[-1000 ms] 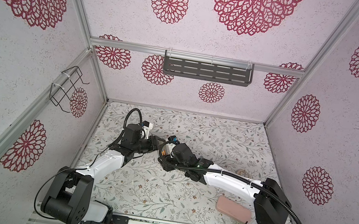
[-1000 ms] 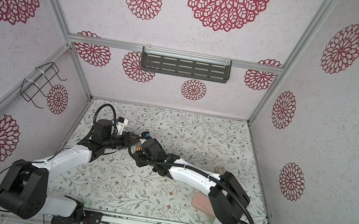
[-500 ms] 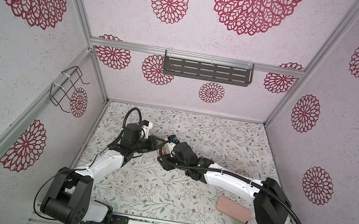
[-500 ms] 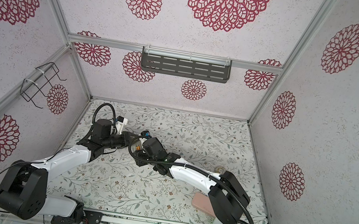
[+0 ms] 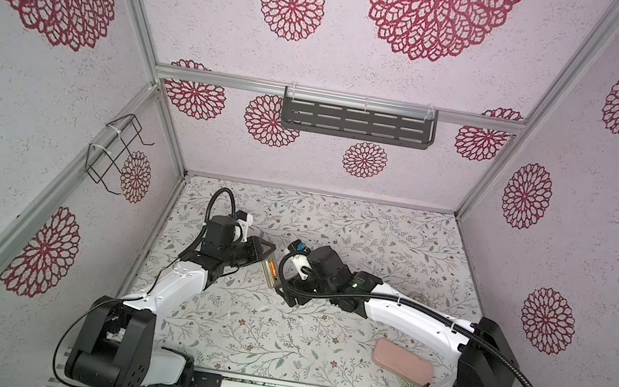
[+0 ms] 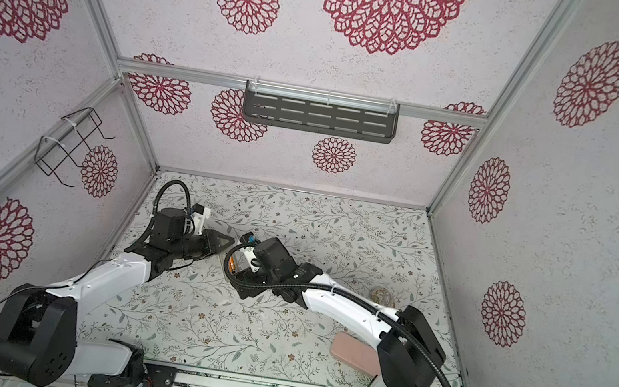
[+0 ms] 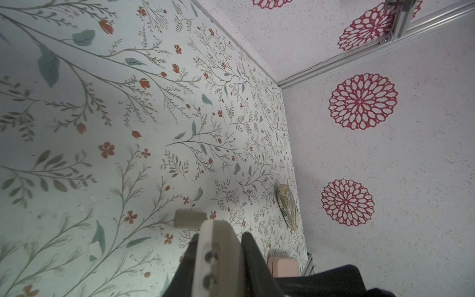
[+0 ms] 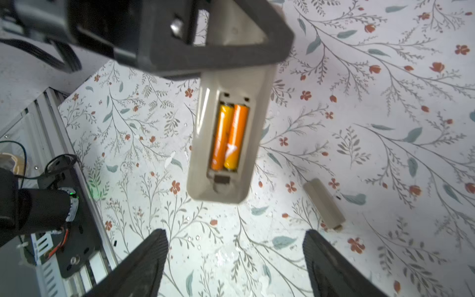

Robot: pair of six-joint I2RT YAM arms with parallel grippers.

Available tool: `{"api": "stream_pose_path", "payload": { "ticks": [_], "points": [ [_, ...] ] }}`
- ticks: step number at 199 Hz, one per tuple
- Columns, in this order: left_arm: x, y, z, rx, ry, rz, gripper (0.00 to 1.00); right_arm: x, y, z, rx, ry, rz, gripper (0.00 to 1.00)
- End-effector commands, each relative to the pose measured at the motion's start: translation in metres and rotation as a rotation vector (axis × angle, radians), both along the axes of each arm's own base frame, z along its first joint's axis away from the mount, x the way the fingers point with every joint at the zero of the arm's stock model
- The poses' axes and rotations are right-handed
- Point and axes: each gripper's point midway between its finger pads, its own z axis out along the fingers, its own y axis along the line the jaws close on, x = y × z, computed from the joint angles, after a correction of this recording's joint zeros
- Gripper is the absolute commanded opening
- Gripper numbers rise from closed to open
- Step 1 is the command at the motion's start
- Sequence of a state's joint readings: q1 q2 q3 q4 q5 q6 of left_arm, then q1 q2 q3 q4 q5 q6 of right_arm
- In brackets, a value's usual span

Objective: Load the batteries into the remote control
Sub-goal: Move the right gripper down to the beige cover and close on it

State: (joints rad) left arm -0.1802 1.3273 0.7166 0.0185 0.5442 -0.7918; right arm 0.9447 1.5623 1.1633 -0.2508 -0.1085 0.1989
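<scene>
The greyish-beige remote control hangs back-up above the floral mat, with my left gripper shut on one end of it. Its battery bay is uncovered. The two orange batteries lie side by side inside it. In both top views the remote sticks out from the left gripper toward the right arm. My right gripper stands open just short of the remote's free end, with nothing between its fingers.
A small beige cover piece lies on the mat near the remote. A pink oblong pad rests at the front right beside the right arm's base. A round patterned object sits near the right wall.
My right gripper has opened wide. The left gripper has closed tighter on the remote. Both arms have stayed almost where they were.
</scene>
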Motion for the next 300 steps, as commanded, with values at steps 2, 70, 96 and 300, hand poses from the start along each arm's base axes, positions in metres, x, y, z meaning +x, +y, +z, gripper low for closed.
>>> {"api": "stream_pose_path", "payload": {
  "ticks": [2, 70, 96, 300],
  "points": [
    [0.000, 0.010, 0.005, 0.027, -0.029, 0.025, 0.00, 0.010, -0.024, -0.013, -0.079, -0.010, 0.004, 0.85],
    [-0.004, 0.015, 0.012, 0.018, -0.052, 0.032, 0.00, 0.046, -0.042, -0.079, -0.290, 0.015, 0.054, 0.83],
    [-0.005, 0.015, 0.015, 0.008, -0.063, 0.023, 0.00, 0.053, -0.044, -0.094, -0.339, 0.025, 0.081, 0.82],
    [-0.016, 0.025, 0.032, -0.003, -0.116, 0.041, 0.00, 0.061, -0.047, -0.146, -0.521, 0.061, 0.241, 0.54]
  ]
}}
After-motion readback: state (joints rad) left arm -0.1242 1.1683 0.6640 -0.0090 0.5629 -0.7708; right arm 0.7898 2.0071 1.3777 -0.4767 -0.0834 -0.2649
